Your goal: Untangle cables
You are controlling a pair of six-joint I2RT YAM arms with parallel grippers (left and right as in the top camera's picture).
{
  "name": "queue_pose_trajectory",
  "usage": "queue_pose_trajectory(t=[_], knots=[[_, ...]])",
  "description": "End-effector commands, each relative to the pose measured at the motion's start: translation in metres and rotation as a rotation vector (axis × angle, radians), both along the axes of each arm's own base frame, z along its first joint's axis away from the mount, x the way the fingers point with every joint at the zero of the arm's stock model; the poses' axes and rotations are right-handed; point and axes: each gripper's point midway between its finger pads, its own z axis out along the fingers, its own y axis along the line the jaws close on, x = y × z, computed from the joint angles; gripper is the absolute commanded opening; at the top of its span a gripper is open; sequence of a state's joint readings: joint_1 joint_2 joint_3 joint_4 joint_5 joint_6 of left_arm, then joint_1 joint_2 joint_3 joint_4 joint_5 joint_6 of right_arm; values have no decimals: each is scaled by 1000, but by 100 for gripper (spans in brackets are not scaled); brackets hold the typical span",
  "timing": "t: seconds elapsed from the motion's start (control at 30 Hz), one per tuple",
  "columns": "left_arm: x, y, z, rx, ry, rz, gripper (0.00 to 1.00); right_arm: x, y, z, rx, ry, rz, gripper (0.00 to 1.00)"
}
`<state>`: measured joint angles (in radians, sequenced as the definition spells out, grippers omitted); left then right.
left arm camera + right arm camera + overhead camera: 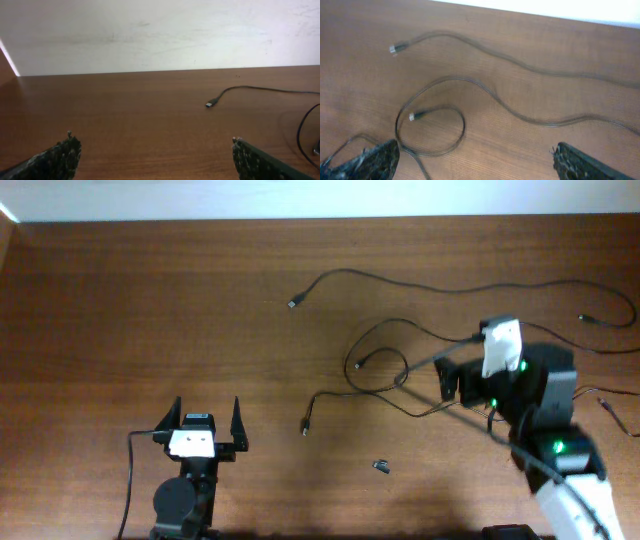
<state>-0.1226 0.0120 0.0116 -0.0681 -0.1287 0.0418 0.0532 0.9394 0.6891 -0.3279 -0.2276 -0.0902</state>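
Observation:
Several thin black cables lie spread across the wooden table, crossing near its middle. One strand arcs from a plug at the back toward the right edge. Another ends in a plug nearer the front. My right gripper hovers open just right of the crossing. In the right wrist view a cable loop with its plug lies by the left fingertip, and the right gripper holds nothing. My left gripper stands open at the front left, away from every cable. Its view shows the left gripper over bare wood and a plug farther off.
A tiny dark loose piece lies near the front middle. Cable ends trail at the right edge by the right arm's base. A pale wall borders the far table edge.

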Motion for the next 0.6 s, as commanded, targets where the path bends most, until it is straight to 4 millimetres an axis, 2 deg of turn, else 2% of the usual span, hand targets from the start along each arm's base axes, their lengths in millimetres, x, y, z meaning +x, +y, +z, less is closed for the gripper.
queue_pose_trajectory(t=[0.0,0.07,0.2,0.47,0.57], knots=[[0,0,-1,12,1,-5,99,-27,6,-31,15,-36,39,99],[0,0,-1,12,1,-5,99,-41,5,-49,15,-73,37,99],[0,0,-1,12,1,-5,99,-60,4,-72,18,-141,37,99],[0,0,-1,12,1,-5,99,-76,3,-84,22,-257,37,99],[0,0,-1,12,1,-5,99,-75,2,-70,23,-323,33,99]])
